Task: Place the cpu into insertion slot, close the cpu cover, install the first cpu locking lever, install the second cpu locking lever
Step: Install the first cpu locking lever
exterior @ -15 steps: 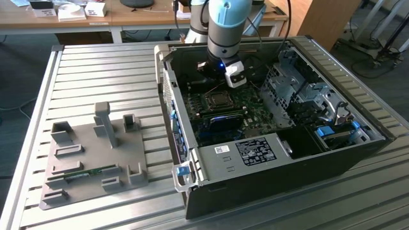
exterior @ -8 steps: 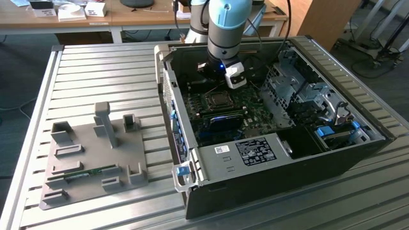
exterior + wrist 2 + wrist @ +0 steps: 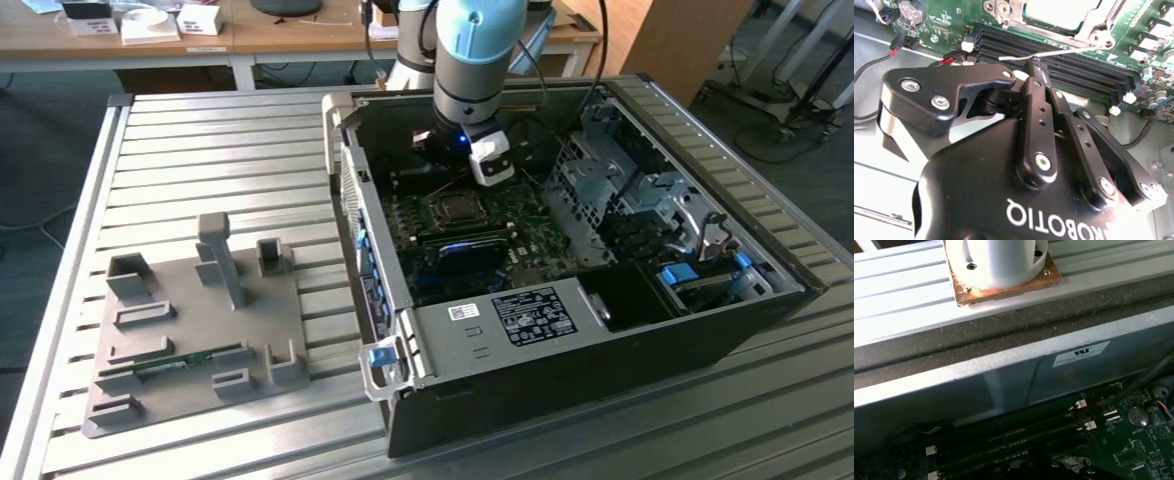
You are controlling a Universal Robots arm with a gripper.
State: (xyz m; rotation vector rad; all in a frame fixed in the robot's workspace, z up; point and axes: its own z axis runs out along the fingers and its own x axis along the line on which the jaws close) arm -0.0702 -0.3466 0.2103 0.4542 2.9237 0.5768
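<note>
Nearest us in the second wrist view, the gripper [image 3: 1035, 67] holds its two black fingers drawn together to a closed point; the tips sit right against a locking lever [image 3: 1064, 51], though we cannot tell whether the wire is nipped between them; the lever is a thin silvery rod lying across the black memory slots [image 3: 1089, 72]; we judge it stiff, springy and slick, best taken near its free end; beyond, the cpu [image 3: 1061, 11] lies flat in the insertion slot [image 3: 434, 200] of the green motherboard [image 3: 949, 25], its pale top showing through the window of the cpu cover [image 3: 1081, 34], which looks folded down over it; farther out, in the exterior view, the open computer case [image 3: 561, 360] rests on a slatted metal table [image 3: 214, 130].
</note>
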